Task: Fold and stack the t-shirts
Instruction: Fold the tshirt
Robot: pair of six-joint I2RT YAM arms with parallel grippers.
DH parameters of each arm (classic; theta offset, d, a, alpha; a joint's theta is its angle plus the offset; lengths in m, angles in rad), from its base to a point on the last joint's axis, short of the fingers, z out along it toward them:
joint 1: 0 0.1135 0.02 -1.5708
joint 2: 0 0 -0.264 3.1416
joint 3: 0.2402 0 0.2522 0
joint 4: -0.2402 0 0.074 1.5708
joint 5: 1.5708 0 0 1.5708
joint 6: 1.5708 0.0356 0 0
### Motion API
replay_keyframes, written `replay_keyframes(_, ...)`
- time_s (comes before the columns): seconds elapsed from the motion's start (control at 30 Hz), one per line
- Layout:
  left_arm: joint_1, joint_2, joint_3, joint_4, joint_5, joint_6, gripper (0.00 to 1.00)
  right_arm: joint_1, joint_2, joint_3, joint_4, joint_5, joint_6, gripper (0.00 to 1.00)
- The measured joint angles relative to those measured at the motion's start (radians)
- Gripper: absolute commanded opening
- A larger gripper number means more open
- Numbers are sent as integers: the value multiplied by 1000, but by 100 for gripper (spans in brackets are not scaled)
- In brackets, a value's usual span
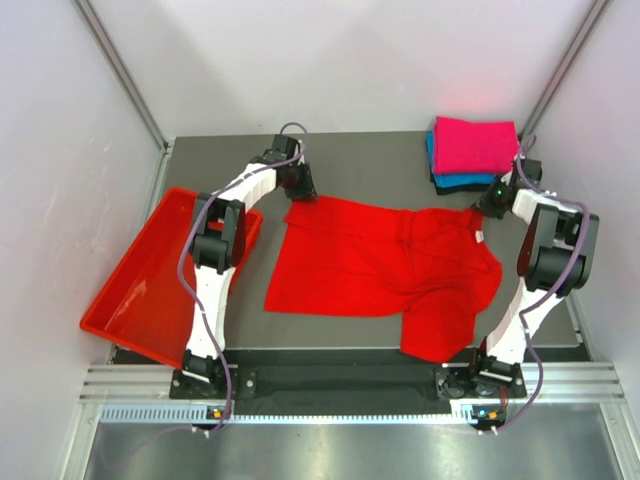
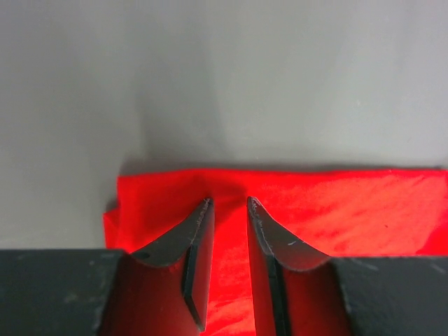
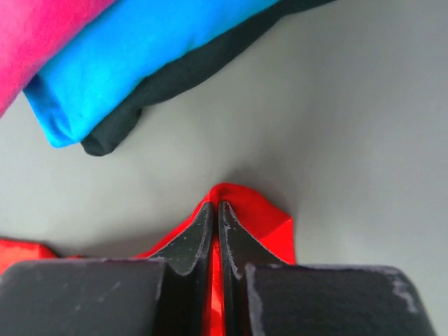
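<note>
Folding the red shirt (image 1: 380,265): right end effector (image 3: 215,208) is clamped on its far corner, left end effector (image 2: 227,210) apart over its hem. Left must pinch next.

Lab test cell: white enclosure walls (image 1: 60,120).

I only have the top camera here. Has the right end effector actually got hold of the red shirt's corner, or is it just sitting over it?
Observer: The right wrist view shows the right end effector pinched shut on a corner of the red shirt.
Operator: And the left one?
Observer: The left end effector is over the red cloth near its far edge, fingers apart with cloth showing between them.
Operator: Is the folded pile in the way on the right?
Observer: No. The blue shirt and black shirt lie apart from the pinched corner, bare table between them.
</note>
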Motion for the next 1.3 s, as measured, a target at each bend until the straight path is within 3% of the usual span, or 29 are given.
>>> replay_keyframes(0.33,27,34,67,-49,-42,5,30,-37,-24,-59,50,20,29,0)
replay_keyframes(0.87,35,32,66,-51,-82,9,29,-92,-115,-229,323,-9,177,2)
replay_keyframes(1.07,35,30,63,-51,-87,9,29,-111,-115,-229,397,-59,222,8)
replay_keyframes(1.17,35,29,63,-51,-93,10,29,-116,-115,-230,422,-76,233,1)
replay_keyframes(1.3,38,24,61,-56,-117,13,29,-120,-115,-238,439,-84,246,1)
